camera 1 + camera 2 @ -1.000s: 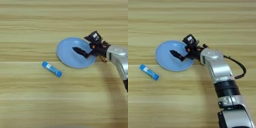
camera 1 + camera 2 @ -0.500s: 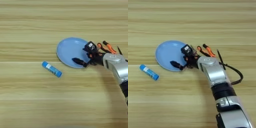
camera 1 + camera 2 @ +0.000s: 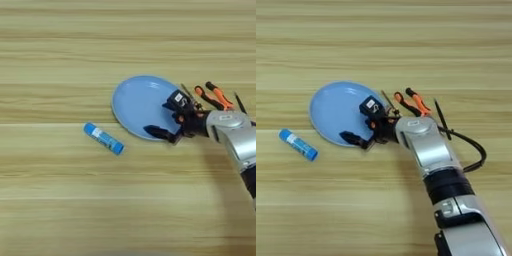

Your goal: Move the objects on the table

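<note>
Counted from left to right: one blue glue stick [image 3: 103, 138], one plate [image 3: 137, 102], one gripper [image 3: 167, 122], one screwdriver [image 3: 390, 102], one pair of pliers [image 3: 213, 96], one thin black stick [image 3: 441, 115], all on one table [image 3: 60, 60].

Farthest left, the glue stick: blue body, white label, lying aslant, well apart from the plate, with bare wood all round.

Next, the plate: round, light blue, shallow, flat on the wood near the middle of the scene. Bare across its left and upper parts; covered at its lower right by the gripper. One black finger [image 3: 352, 138] reaching over the plate's lower right rim, low against it; touching or just above, cannot tell. The other finger close by the black block of the gripper body over the plate's right rim; the fingers stand wide apart, and nothing is held.

Just right of the plate, the screwdriver: only a thin shaft showing, aslant, partly hidden by the gripper. Beside it the pliers, two orange handles with black tips, slanting toward the upper left. Then the thin black stick, nearly upright in the picture, just beside the silver forearm [image 3: 428, 150].

Wide open wood above, below and at the left; right side crowded with tools and the arm.
</note>
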